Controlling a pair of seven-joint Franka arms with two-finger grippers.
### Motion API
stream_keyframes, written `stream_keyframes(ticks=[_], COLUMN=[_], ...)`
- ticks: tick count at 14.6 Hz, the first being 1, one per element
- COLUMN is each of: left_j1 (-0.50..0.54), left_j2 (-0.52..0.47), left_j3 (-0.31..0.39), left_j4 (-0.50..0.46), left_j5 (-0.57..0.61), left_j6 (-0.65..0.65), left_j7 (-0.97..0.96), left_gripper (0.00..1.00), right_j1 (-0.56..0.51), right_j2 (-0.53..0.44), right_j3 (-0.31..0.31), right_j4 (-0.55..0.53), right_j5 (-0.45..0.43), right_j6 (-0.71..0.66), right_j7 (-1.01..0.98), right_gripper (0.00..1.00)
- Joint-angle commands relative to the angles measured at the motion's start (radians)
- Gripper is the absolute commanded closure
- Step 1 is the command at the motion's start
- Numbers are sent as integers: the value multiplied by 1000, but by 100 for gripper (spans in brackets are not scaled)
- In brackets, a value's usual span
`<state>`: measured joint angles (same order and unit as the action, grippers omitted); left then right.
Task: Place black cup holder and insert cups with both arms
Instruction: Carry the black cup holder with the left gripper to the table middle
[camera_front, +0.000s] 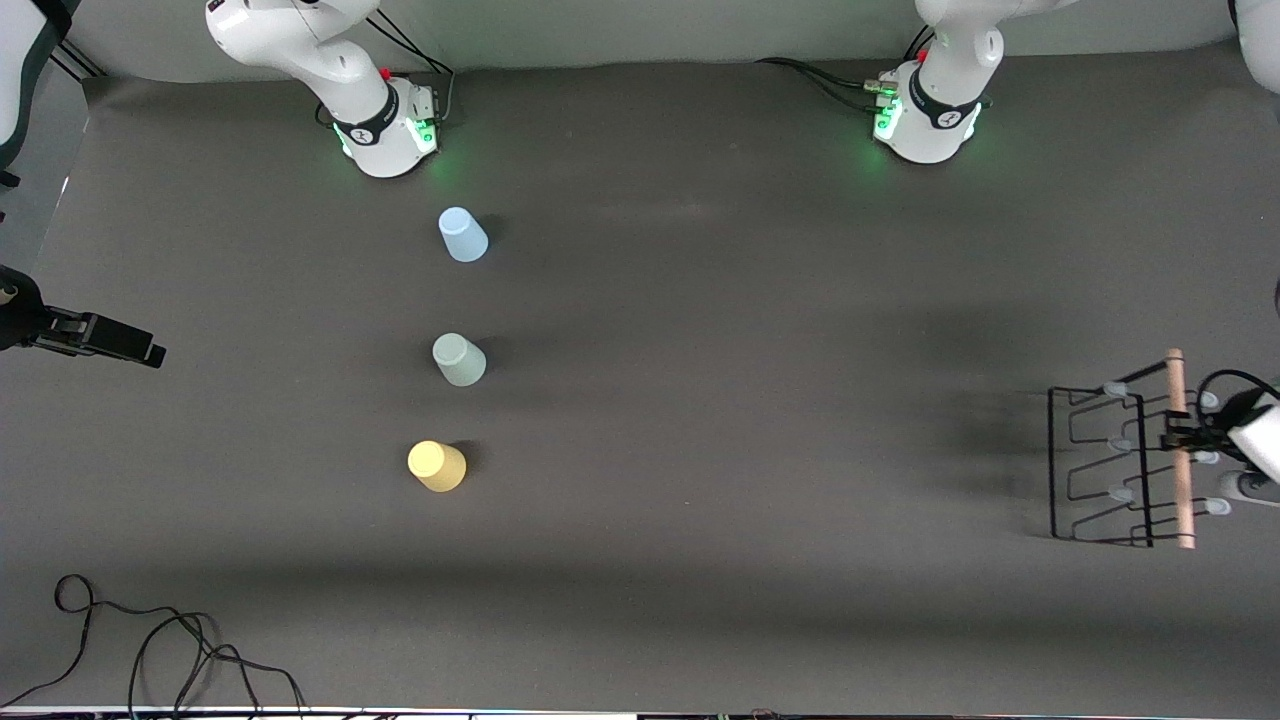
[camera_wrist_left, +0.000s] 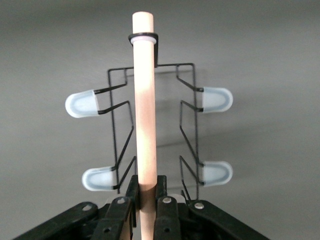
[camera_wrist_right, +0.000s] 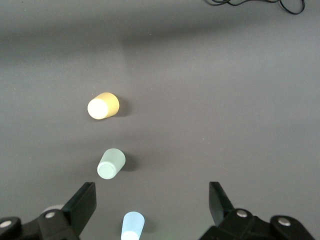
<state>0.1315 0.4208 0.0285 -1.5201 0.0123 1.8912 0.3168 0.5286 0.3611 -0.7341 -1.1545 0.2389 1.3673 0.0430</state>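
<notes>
- The black cup holder sits at the left arm's end of the table, apparently lifted.
- The left gripper is clenched on its wooden handle; an off-centre grip could tilt the rack.
- The right gripper waits, spread, over the cups, standing in a row toward the right arm's end.

The right tool hangs above the grey bench, its fingers spread wide with nothing between them. Under it three upturned cups stand apart in a row: blue cup, grey-green cup, yellow cup. A dark cable lies at the bench's edge.
</notes>
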Motion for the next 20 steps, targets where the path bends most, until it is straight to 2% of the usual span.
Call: stream_keyframes(ticks=[1, 7, 10, 15, 17, 20], left_j1=[-102, -327, -436, -611, -668, -756], left_j2=[-74, -168, -163, -160, -157, -129], left_j3=[7, -1, -2, -2, -2, -2], left_j4=[-18, -111, -112, -157, -157, -160], left_j5=[-11, -46, -46, -46, -46, -46], left_j6=[-78, -69, -60, 54, 63, 152], left_j7=[-141, -431, -573, -824, -890, -962], left_gripper=[100, 100, 100, 100, 100, 100], right_j1=[1, 1, 1, -1, -1, -1], right_j2=[-7, -7, -7, -7, -7, -5], right_j3=[-1, -1, -2, -2, -2, -2], right_j4=[-1, -1, -1, -1, -1, -2], right_j5=[-7, -7, -7, -7, -7, -6], right_j6=[-10, -11, -11, -11, -11, -11], right_j7=[-17, -17, -17, -17, -17, -17], right_gripper=[0, 0, 0, 0, 0, 0])
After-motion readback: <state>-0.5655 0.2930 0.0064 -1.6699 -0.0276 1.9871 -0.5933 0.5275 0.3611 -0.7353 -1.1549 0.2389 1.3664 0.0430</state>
